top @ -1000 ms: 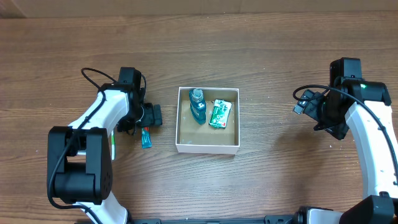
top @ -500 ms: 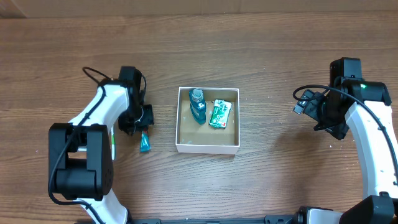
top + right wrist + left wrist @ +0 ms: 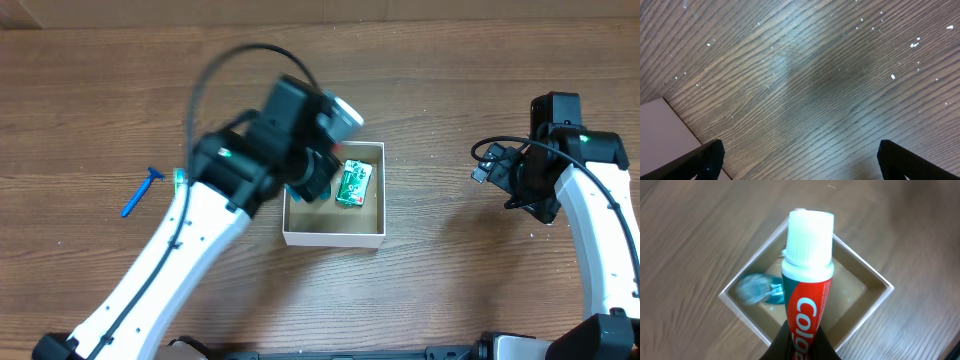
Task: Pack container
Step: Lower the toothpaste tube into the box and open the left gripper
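Note:
My left gripper is shut on a red Colgate toothpaste tube with a white cap, held above the container. The container is a square box with white walls and a brown floor. In it lie a green packet and a blurred blue bottle. In the overhead view the left gripper hangs over the box's left half and hides the tube. My right gripper is open above bare wood, well to the right of the box.
A blue razor lies on the wooden table far left of the box. A flat white surface shows at the lower left of the right wrist view.
The left gripper shut on the toothpaste tube beside the box, lifted it and swung right over the container. The razor has come into view. The right arm has not moved.

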`<state>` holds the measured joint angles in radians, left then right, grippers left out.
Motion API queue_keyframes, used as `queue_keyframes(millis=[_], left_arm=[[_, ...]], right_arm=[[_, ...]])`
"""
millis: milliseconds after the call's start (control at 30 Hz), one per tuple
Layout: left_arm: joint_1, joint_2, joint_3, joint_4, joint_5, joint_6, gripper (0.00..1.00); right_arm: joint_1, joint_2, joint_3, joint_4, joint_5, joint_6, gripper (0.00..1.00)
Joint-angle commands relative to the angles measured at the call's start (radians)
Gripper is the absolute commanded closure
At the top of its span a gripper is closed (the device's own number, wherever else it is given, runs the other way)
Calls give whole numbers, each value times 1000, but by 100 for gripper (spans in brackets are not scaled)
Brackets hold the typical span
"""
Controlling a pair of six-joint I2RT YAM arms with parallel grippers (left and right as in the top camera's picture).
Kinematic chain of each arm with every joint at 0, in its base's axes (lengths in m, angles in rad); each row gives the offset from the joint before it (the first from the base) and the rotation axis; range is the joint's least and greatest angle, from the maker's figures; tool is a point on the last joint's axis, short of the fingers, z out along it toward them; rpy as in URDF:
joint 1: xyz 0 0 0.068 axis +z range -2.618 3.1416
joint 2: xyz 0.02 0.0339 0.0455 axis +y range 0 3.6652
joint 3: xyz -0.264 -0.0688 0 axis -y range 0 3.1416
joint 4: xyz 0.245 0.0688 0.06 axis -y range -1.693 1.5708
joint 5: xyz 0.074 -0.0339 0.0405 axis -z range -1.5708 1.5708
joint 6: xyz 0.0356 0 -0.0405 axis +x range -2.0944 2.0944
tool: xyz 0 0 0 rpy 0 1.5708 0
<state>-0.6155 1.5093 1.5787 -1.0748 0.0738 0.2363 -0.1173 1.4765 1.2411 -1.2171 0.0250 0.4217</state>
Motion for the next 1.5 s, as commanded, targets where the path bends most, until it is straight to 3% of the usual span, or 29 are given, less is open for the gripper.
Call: queue_keyframes(millis=[0,267,567,733,800,833,900,1067,1133,1233,1367,1467], left_arm=[[-76,61,-33,2,-3,251,96],[-80,291,-72,-23,4,353,96],[-79,454,-72,3,-1,358,91],[-80,461,-68,-9,-10,341,55],[-82,443,-55,-30,-14,330,51],[-88,427,-40,-50,-23,316,43],[-100,391,-4,-85,-31,285,41],[-123,225,74,-193,-31,169,30],[-94,125,79,-211,-71,38,0],[37,21,79,-227,-152,-205,0],[307,-4,76,-248,-150,-402,0],[499,17,31,-226,-50,-447,0]], right_arm=[[-3,-19,-3,4,-5,-4,0],[-3,-19,-3,5,-5,-4,0],[-3,-19,-3,4,-5,-4,0],[-3,-19,-3,5,-5,-4,0],[-3,-19,-3,5,-5,-4,0],[-3,-19,-3,5,-5,-4,0],[-3,-19,-3,8,-5,-4,0],[-3,-19,-3,13,-5,-6,0],[-3,-19,-3,15,0,-8,0],[-22,-19,-3,16,21,11,0],[-153,-19,-3,0,-48,27,0],[-275,-19,-3,-8,-125,19,0]])
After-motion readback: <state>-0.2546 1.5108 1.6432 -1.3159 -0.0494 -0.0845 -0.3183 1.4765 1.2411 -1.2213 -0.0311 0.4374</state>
